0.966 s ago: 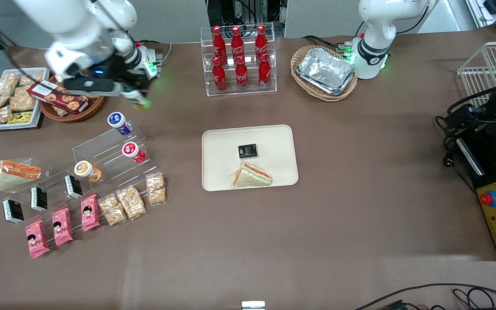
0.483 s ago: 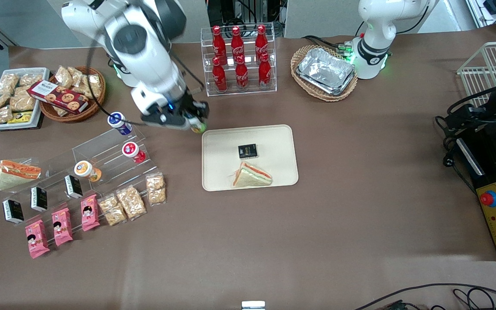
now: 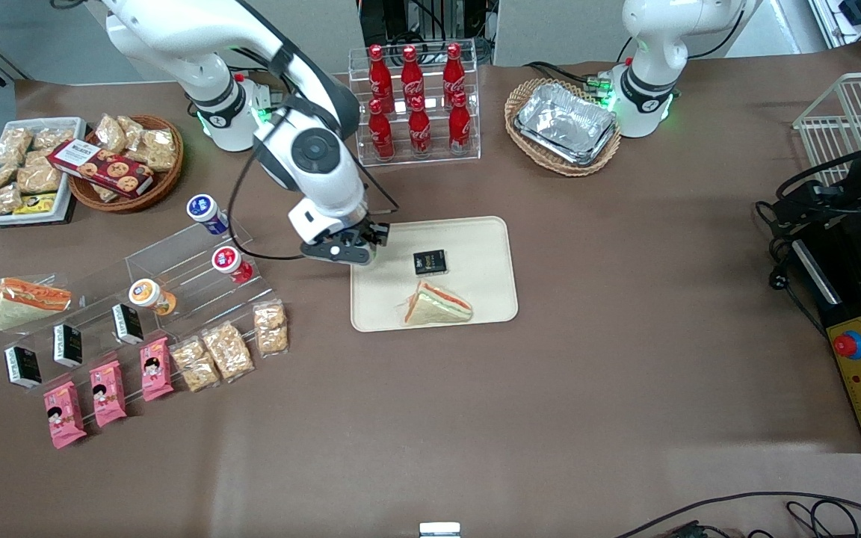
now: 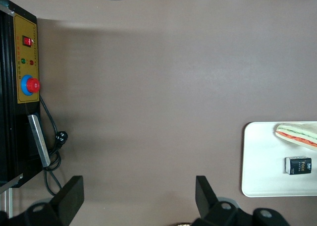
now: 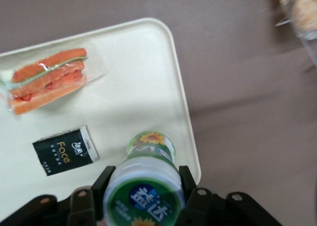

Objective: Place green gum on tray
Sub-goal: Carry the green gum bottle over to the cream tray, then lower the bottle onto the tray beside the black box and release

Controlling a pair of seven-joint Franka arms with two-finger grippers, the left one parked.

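- As seen from the front, my gripper (image 3: 365, 250) hangs over the tray (image 3: 483, 299) at its edge toward the working arm's end of the table; wrist housing blocks the fingers here, so the grasp can't be read from this view, and the green gum is hidden too.
- Front again: on the tray lie a black packet (image 3: 430, 261) and a wrapped sandwich (image 3: 436, 305), the sandwich nearer the camera than the packet. Both sit apart from my gripper.
- Front, working arm's end: acrylic stand holds a blue-bodied bottle (image 3: 207, 212), a red bottle (image 3: 231, 263) and an orange-bodied bottle (image 3: 151, 296).
- Left wrist view: only part of the tray (image 4: 262, 156) shows, with the black packet (image 4: 298, 165) and the sandwich (image 4: 298, 135) on it. My gripper is not in this view.
- Right wrist view: my gripper (image 5: 143, 194) is clamped on the green gum (image 5: 144, 184), one finger (image 5: 103, 182) on each side of the bottle, jaws parted only as wide as the bottle body.
- Same view: the gum's white lid with green label faces the camera, its green base points down at the tray (image 5: 141, 84), near the rim. Can't tell whether the base touches the tray.
- Same view: black packet (image 5: 66, 150) just beside the gum, sandwich (image 5: 48, 80) farther along the tray.
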